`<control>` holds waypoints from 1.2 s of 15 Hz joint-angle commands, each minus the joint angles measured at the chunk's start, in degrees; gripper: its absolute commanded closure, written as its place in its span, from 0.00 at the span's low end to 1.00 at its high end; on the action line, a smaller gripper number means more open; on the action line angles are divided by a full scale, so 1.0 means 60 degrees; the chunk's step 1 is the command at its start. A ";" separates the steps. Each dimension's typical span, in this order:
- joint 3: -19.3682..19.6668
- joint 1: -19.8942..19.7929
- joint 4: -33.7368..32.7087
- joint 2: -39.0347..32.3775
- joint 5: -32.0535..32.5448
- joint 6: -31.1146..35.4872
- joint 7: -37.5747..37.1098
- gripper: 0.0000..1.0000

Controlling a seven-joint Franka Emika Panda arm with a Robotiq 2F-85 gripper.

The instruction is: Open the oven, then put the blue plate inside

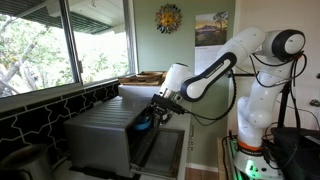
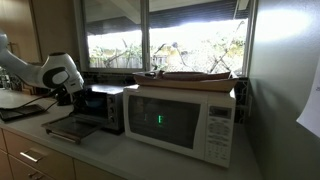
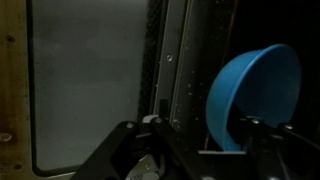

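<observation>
Oven door hangs open in both exterior views, so step one looks done. Tool is at the oven mouth. Blue plate is tilted on edge close by the right-hand finger in the wrist view, dark oven interior behind it. Can't tell if the tool is clamped on it or released. My read: it isn't clear whether the plate is set down yet, so I can't say if placing is still to do before retracting. White microwave sits beside the oven on the worktop.

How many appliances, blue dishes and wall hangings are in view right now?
Appliances: 2 (oven, white microwave)
Blue dishes: 1 (blue plate)
Wall hangings: 2 (sun ornament, picture)
Total: 5
</observation>
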State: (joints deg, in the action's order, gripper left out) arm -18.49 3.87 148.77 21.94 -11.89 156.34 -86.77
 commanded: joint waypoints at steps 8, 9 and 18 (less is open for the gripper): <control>0.0630 0.0606 0.0388 0.0547 -0.0431 0.0494 0.0511 0.00; 0.0715 0.0688 0.0432 0.0621 -0.0467 0.0538 0.0690 0.00; 0.1426 0.1387 0.0837 0.1382 -0.0882 0.1305 0.3278 0.00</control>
State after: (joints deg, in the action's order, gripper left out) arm -12.18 9.97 153.20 28.10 -15.00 162.24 -72.52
